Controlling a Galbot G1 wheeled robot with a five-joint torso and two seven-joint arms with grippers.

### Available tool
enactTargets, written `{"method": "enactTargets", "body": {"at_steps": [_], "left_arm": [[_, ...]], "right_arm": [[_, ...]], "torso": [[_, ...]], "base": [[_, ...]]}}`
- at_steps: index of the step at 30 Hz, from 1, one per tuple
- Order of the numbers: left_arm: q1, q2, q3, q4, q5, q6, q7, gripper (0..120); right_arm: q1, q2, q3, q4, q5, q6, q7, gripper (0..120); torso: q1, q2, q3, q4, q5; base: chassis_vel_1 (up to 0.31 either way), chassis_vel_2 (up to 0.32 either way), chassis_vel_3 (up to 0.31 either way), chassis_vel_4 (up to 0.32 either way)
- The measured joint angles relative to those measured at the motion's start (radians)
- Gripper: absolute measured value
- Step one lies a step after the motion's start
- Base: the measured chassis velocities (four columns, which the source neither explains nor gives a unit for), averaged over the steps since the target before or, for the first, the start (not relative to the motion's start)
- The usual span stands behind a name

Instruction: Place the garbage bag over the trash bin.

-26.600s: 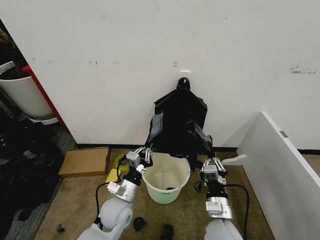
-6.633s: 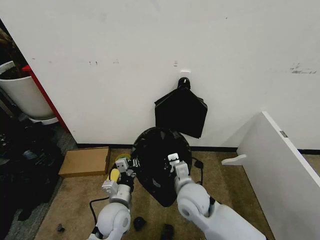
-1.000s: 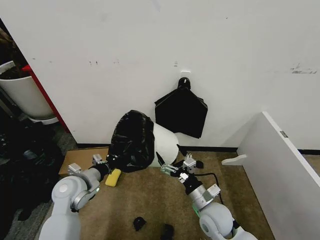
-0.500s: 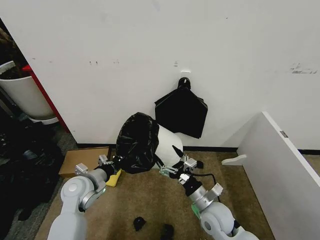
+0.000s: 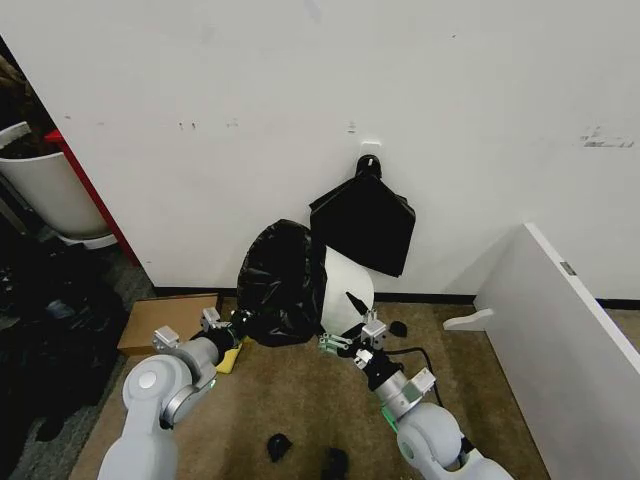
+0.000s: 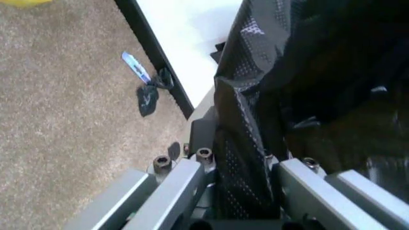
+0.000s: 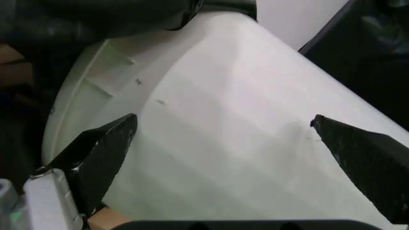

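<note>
The cream-white trash bin [image 5: 345, 285] lies tipped on its side against the wall. The glossy black garbage bag [image 5: 280, 285] covers its mouth end. My left gripper [image 5: 237, 325] is low at the bag's left edge. In the left wrist view it [image 6: 246, 187] is shut on a fold of the garbage bag [image 6: 307, 72]. My right gripper [image 5: 340, 322] is open at the bare lower side of the bin. In the right wrist view its [image 7: 223, 122] black fingertips spread wide in front of the trash bin's wall [image 7: 230, 120].
A folded black bundle [image 5: 362, 222] hangs on a wall hook above the bin. A cardboard box [image 5: 165, 318] and a yellow object [image 5: 228, 355] lie left on the carpet. A white board [image 5: 560, 340] leans at the right, and small dark bits [image 5: 278, 445] lie in front.
Over the last second the bag-covered end of the bin has shifted slightly right. My left gripper followed it rightward, still holding the bag. The right gripper stays open by the bin.
</note>
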Motion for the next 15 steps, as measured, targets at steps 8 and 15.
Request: {"method": "enactTargets", "body": {"at_steps": [8, 15], "left_arm": [[0.002, -0.003, 0.002, -0.012, 0.002, 0.002, -0.006, 0], [-0.008, 0.006, -0.005, -0.009, 0.002, 0.003, -0.010, 0]], "right_arm": [[-0.005, -0.008, 0.010, 0.007, 0.028, 0.013, -0.019, 100], [-0.025, -0.032, 0.031, -0.020, 0.228, 0.098, -0.294, 100]], "torso": [[0.000, 0.000, 0.000, 0.0001, 0.0000], [0.000, 0.000, 0.000, 0.0000, 0.0000]], "base": [[0.000, 0.000, 0.000, 0.000], [0.000, 0.000, 0.000, 0.000]]}}
